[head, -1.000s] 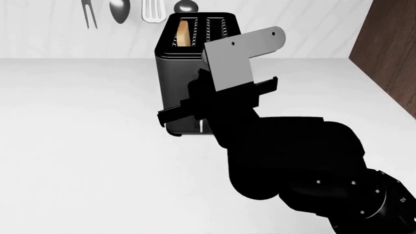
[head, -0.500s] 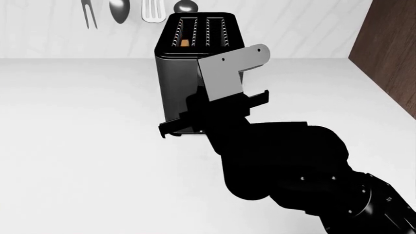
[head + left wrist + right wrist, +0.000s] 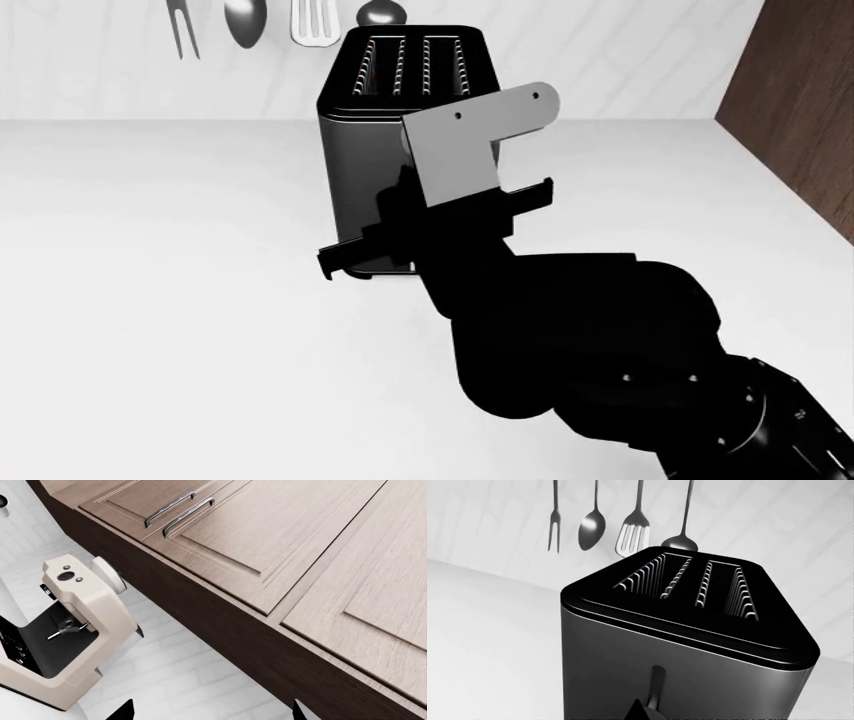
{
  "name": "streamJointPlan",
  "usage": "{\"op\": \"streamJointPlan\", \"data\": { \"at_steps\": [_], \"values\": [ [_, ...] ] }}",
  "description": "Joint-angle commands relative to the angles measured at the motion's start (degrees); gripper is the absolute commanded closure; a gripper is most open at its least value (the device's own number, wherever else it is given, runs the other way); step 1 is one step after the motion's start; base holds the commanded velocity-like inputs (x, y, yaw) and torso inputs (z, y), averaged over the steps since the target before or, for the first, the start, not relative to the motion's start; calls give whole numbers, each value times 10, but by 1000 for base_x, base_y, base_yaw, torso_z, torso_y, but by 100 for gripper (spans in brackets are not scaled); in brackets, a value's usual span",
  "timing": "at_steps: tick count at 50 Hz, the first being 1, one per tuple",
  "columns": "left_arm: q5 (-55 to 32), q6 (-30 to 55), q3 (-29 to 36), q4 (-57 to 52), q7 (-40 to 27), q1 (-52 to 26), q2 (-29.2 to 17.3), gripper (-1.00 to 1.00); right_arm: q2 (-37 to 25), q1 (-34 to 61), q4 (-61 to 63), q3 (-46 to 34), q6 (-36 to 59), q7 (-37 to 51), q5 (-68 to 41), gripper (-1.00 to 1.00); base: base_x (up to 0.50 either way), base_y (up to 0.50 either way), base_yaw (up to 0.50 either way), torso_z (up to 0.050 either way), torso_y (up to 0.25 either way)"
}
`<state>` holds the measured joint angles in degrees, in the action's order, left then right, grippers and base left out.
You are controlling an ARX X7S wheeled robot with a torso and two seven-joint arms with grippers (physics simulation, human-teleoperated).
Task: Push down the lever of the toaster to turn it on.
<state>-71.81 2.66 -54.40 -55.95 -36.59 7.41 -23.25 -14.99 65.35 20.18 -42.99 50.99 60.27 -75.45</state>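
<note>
The toaster (image 3: 367,130) stands upright at the back of the white counter (image 3: 160,300); both top slots look dark and empty. My right gripper (image 3: 414,225) is pressed close to its narrow steel front face, with the arm covering most of that face. In the right wrist view the toaster (image 3: 627,660) fills the frame and the thin vertical slot (image 3: 656,682) shows. The right gripper (image 3: 642,711) appears as one dark point at the slot's lower end, shut. The lever is hidden. My left gripper (image 3: 213,712) is open, empty and away from the toaster.
A fork, spoon, spatula and ladle hang on the wall behind the toaster (image 3: 244,20), and show in the right wrist view (image 3: 592,527). A dark wood panel (image 3: 801,110) stands at the right. The left wrist view shows a beige coffee machine (image 3: 73,630) and wooden cabinet doors (image 3: 267,545).
The toast that stood up out of the left slot has sunk out of sight. My right gripper has moved down and a little left along the toaster's front face.
</note>
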Motion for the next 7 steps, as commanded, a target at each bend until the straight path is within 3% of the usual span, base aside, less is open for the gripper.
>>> {"op": "streamJointPlan", "data": {
  "at_steps": [1,7],
  "values": [
    [0,-2,1,0,0,1,-1,-100,-5,-31,-57,-39,10,-3,-59,100,11,3,0,0,0],
    [0,-4,1,0,-2,3,-2,-100,-5,-30,-57,-42,12,-3,-63,100,2,1,1,-2,0]
  ]
}}
